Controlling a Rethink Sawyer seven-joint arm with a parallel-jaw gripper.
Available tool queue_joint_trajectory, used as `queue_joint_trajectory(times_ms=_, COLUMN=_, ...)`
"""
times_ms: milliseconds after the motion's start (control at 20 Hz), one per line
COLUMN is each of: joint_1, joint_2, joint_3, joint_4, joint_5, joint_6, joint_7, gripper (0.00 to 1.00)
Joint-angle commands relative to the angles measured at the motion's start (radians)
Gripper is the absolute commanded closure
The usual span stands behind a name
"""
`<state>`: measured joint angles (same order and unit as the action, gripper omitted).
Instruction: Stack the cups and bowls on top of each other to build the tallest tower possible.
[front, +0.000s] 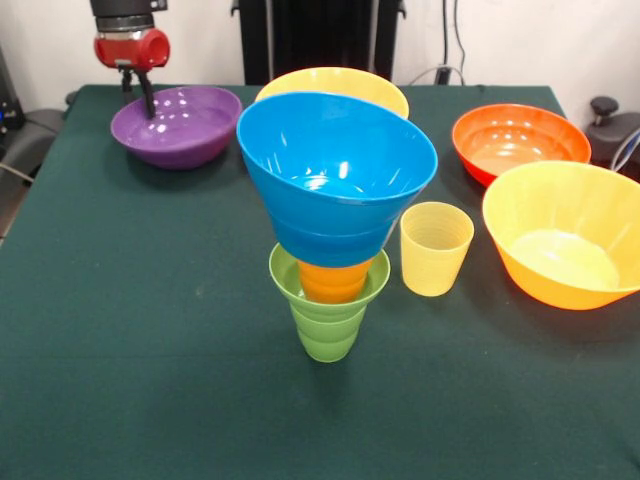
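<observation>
The tower stands in the middle of the table. Its lowest piece is a green ribbed cup (328, 322), and an orange cup (333, 281) is nested inside that. A medium blue bowl (335, 172) sits on top, tilted down to the right. A pale yellow cup (436, 248) stands upright just right of the tower, apart from it. The purple bowl (190, 130) rests at the far left. My gripper (140, 100) reaches down at that bowl's far rim, with its tip inside the bowl. It does not hold the rim.
A big orange-yellow bowl (566, 236) sits at the right edge, with a red-orange bowl (520, 140) behind it. Another big yellow-orange bowl (345, 82) stands behind the tower, partly hidden by the blue bowl. The table (120, 340) is covered in dark green cloth.
</observation>
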<state>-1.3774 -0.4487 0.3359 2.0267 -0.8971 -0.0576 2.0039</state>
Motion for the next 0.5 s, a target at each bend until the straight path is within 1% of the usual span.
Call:
queue_joint_trajectory(times_ms=50, joint_1=0.05, joint_2=0.058, joint_3=0.002, joint_4=-0.024, joint_5=-0.08, joint_6=-0.062, joint_7=0.038, gripper=1.0)
queue_joint_trajectory(times_ms=200, joint_1=0.052, joint_2=0.056, joint_3=-0.009, joint_4=-0.017, joint_5=-0.081, joint_6=-0.07, joint_7=0.037, gripper=1.0)
queue_joint_trajectory(times_ms=500, joint_1=0.018, joint_2=0.051, joint_3=0.022, joint_4=-0.017, joint_5=-0.085, joint_6=-0.033, joint_7=0.014, gripper=1.0)
